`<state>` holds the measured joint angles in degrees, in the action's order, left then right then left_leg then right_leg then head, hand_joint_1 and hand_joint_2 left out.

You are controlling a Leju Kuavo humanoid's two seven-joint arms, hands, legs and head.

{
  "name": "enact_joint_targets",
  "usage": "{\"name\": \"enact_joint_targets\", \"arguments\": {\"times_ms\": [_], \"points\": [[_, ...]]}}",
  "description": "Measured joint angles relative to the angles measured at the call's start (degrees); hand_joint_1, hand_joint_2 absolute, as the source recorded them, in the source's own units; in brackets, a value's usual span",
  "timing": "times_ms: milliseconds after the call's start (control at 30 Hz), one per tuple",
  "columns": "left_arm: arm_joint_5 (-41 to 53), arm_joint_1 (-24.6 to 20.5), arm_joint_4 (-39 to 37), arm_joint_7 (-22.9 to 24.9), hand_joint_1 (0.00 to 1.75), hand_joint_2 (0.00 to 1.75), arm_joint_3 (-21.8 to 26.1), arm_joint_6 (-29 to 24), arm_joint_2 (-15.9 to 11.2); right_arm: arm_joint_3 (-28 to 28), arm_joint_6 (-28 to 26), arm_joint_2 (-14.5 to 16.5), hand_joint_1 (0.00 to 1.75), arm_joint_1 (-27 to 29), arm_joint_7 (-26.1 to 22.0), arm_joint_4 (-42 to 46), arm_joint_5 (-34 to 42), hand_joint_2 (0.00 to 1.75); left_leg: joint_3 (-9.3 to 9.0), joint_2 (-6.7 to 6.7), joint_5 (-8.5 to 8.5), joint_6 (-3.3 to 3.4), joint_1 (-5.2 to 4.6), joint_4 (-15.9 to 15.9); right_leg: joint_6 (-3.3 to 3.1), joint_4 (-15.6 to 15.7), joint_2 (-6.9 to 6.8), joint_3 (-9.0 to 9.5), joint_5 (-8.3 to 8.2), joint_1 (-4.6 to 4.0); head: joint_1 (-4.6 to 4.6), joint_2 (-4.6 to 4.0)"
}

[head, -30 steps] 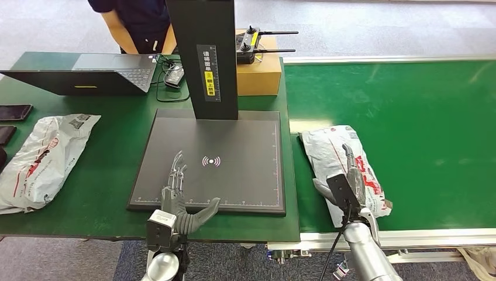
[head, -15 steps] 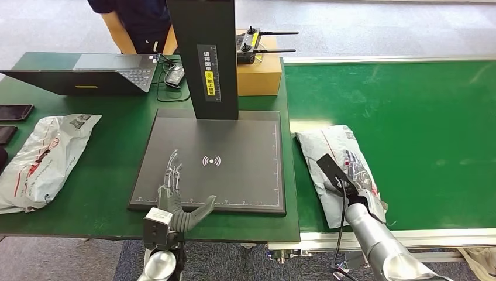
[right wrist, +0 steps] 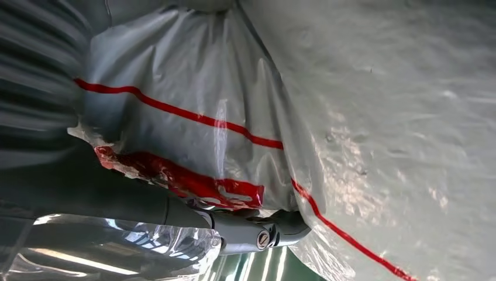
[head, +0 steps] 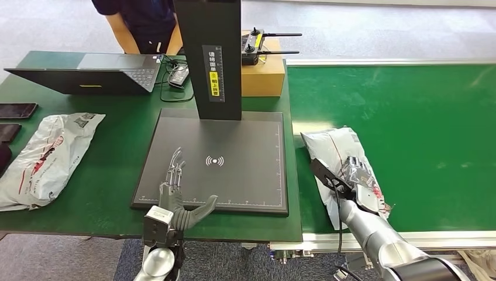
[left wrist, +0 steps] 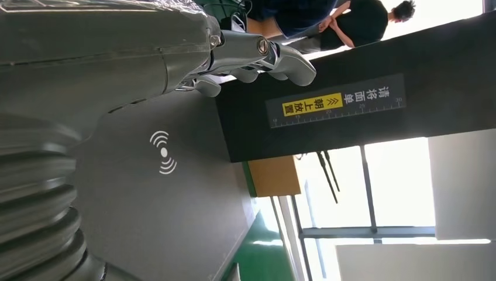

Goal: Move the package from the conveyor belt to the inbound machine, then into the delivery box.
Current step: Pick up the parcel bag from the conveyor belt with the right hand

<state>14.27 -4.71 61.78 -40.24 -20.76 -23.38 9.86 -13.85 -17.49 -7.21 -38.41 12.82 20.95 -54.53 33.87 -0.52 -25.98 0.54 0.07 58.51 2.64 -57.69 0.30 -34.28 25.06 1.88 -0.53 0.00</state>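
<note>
The package (head: 339,157) lies on the conveyor belt (head: 409,129), just beside the inbound machine (head: 228,158). The right hand (head: 355,175) clasps it — presumably to lift; the left hand (head: 175,187) hovers released over the machine.

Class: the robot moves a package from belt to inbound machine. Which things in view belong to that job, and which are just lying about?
Job: package, conveyor belt, inbound machine, right robot hand.

Lying about: laptop, cardboard box, second package.
</note>
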Motion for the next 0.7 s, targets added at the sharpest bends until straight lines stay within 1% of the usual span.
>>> {"name": "enact_joint_targets", "arguments": {"times_ms": [133,367,533,700], "points": [[0.8,0.0,0.0,0.0,0.0,1.75,0.6,0.3,0.1,-0.1,-1.3,0.0,1.74,0.4,-1.6,-0.1,-0.6,1.75,-0.04,-0.02,0.0,0.03,0.0,0.0,0.07,0.1,-0.01,0.11,-0.04,0.01,0.01,0.0],[1.8,0.3,0.0,0.0,0.0,1.75,1.9,0.8,0.3,0.8,-5.7,0.2,1.75,0.7,-5.3,-0.1,-1.3,1.75,-0.03,-0.02,0.02,0.09,-0.01,0.0,0.14,0.1,-0.01,0.12,-0.1,0.01,0.01,0.0],[2.2,0.5,0.0,0.0,0.0,1.75,2.5,0.9,0.6,2.7,-10.7,0.4,1.74,1.1,-7.8,0.0,-2.3,1.75,0.0,-0.02,0.02,0.09,0.0,0.0,0.14,0.1,-0.01,0.09,-0.09,0.0,0.01,0.0],[2.6,0.7,0.0,0.0,0.0,1.75,2.6,0.9,0.8,5.7,-16.2,0.8,1.71,2.2,-11.7,1.0,-3.0,1.75,0.09,-0.01,0.02,0.09,0.0,0.0,0.14,0.1,0.0,-0.01,-0.09,-0.01,0.01,0.0]]}}
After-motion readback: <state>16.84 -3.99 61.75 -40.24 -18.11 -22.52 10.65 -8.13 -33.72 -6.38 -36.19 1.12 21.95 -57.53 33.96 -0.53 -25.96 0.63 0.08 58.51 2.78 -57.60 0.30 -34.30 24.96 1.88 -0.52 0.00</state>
